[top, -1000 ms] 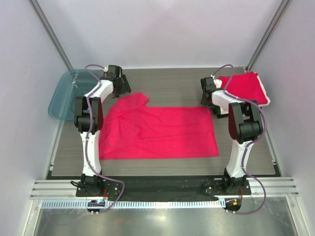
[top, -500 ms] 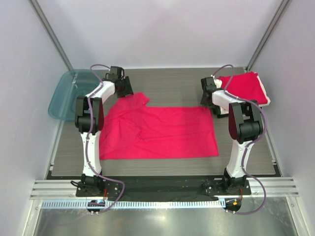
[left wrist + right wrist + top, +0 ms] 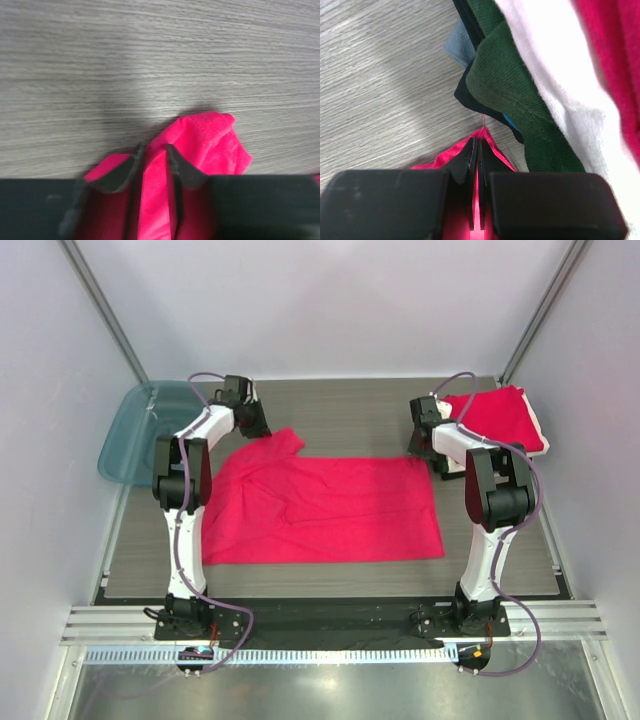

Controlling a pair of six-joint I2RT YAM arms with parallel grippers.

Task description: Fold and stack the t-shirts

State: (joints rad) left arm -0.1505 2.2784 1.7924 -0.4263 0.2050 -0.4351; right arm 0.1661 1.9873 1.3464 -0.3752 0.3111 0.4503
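Since a second ago the left claw point(image 3: 252, 424) has slid a little inward along the far edge of the worktop point(image 3: 350, 415) onto the shirt's sleeve, and its fingers have drawn in. In the left wrist view they now close in on a raised ridge of red cloth that fills the gap between them, and the left claw point(image 3: 154, 150) is still closing on the crimson t-shirt point(image 3: 320, 505). A rounded lobe of the sleeve pokes out just past the fingertips and slightly to their right. The right claw point(image 3: 425, 448) has not moved, and the cloth lies as it did before.

The right claw point(image 3: 476, 145) has its fingers together, pinching a thin point of the same red fabric at the shirt's far corner.

The crimson t-shirt lies spread flat, stretched between the two claws, with its long axis running from one claw to the other across the worktop. The sleeved end sits at the left claw, with the sleeve pointing away from the arm bases. The straight-edged end sits at the right claw.

Just beyond the right claw's tips and off to their right is a stack of t-shirts point(image 3: 500, 418): a dark green one point(image 3: 520, 85) closest, then a white one point(image 3: 555, 75), then a red one point(image 3: 615, 60). A teal tray point(image 3: 130, 430) sits well out past the left claw's outer side.
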